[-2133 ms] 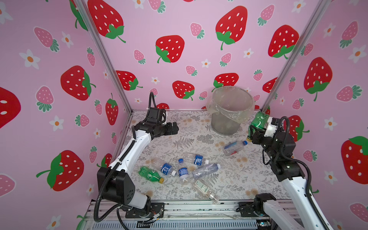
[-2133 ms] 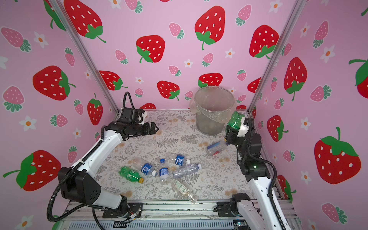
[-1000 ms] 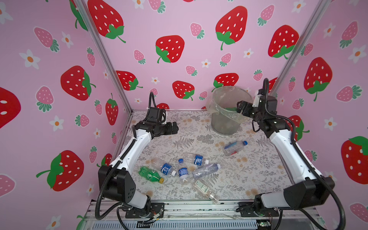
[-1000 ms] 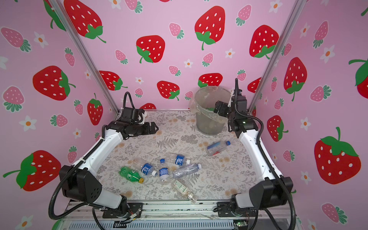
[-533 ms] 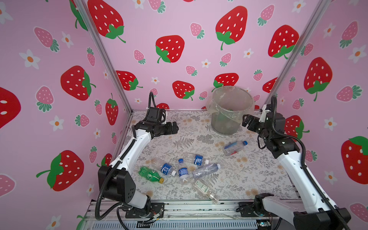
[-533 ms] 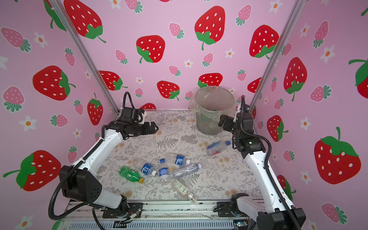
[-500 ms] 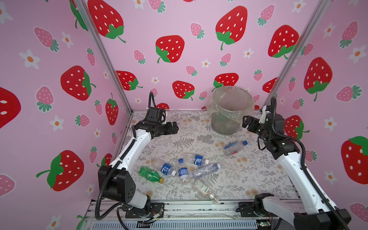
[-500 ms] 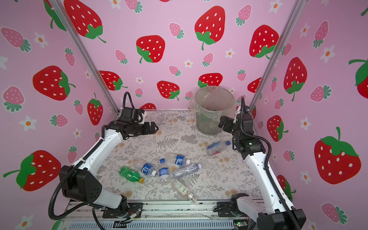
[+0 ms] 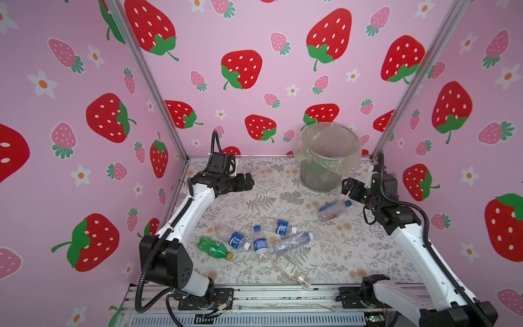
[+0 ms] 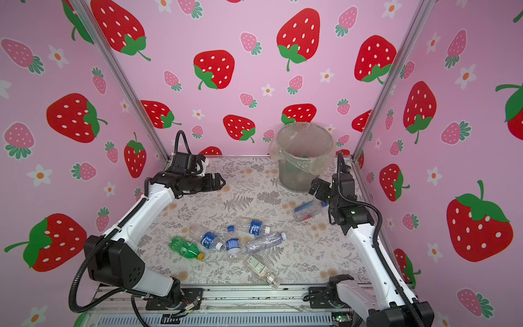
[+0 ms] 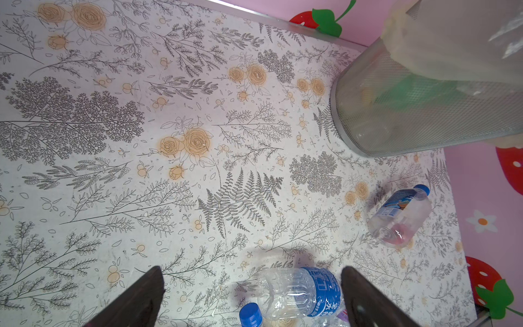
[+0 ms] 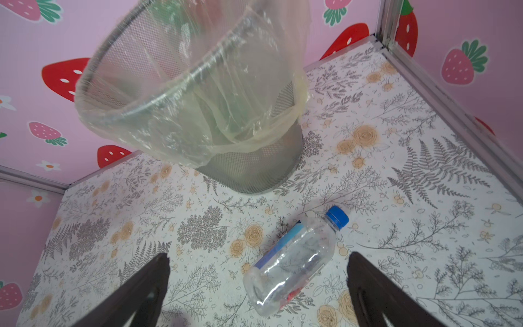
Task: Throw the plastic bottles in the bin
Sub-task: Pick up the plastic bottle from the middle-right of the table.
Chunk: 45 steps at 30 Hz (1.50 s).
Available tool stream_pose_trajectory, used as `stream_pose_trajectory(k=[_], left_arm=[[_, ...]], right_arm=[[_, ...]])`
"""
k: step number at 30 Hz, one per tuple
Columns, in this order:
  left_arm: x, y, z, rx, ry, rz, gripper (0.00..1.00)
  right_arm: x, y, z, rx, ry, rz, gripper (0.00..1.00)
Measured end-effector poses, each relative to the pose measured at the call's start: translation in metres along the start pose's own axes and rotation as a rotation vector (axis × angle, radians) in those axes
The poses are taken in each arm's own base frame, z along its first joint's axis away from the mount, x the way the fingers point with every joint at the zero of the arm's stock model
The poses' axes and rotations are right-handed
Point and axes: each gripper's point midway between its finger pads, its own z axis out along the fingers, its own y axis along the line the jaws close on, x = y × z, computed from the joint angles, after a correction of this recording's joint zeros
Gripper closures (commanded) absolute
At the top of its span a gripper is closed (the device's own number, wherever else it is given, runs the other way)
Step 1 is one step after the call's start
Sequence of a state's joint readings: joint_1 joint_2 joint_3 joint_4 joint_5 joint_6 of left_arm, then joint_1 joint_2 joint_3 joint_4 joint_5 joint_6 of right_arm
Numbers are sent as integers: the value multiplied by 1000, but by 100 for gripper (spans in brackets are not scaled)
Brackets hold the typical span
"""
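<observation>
Bin (image 9: 318, 179) upright at the back right of the table (image 9: 353, 249), liner bag (image 9: 343, 167) folded over its rim. In the left wrist view a green shape shows through the mesh (image 11: 410, 90); cannot tell what it is.

7 plastic bottles (image 9: 260, 243) on the table, none in any grip.
- 1 blue-capped bottle (image 9: 332, 210) alone on its side, near the foot of the bin but apart from it.
- 6 clustered at front centre. Green bottle (image 9: 213, 248) with yellow cap sits at the cluster's left edge. 3 clear ones carry blue labels. 1 is clear and crumpled (image 9: 291, 242). 1 pale-labelled bottle (image 9: 291, 269) lies nearest the front edge.

Right arm (image 9: 410, 240): right jaws spread wide, empty, poised over the table between the bin and the blue-capped bottle. In the right wrist view that bottle (image 12: 294, 269) lies between the 2 dark fingers (image 12: 141, 288), no contact visible.

Left arm (image 9: 195, 203): left jaws spread wide, empty, raised over the back left of the table, well apart from the bin. In the left wrist view a blue-labelled bottle (image 11: 302, 291) shows between its fingers (image 11: 135, 300), below them.
</observation>
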<state>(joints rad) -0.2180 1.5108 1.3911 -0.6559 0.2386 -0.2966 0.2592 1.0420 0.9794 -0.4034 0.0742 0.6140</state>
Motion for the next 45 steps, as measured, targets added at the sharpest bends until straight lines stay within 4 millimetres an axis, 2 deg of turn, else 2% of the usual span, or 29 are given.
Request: stream_pose_trajectory(k=[12, 17, 27, 45], left_arm=[[1, -2, 0, 11, 3, -11, 1], [2, -8, 0, 44, 11, -22, 1], [4, -19, 1, 81, 22, -26, 1], [3, -14, -1, 47, 15, -4, 1]], right_arm=[[54, -19, 26, 45, 167, 40, 1], [81, -31, 39, 91, 243, 79, 1], [120, -46, 58, 140, 328, 175, 1], [146, -57, 86, 214, 398, 284, 1]])
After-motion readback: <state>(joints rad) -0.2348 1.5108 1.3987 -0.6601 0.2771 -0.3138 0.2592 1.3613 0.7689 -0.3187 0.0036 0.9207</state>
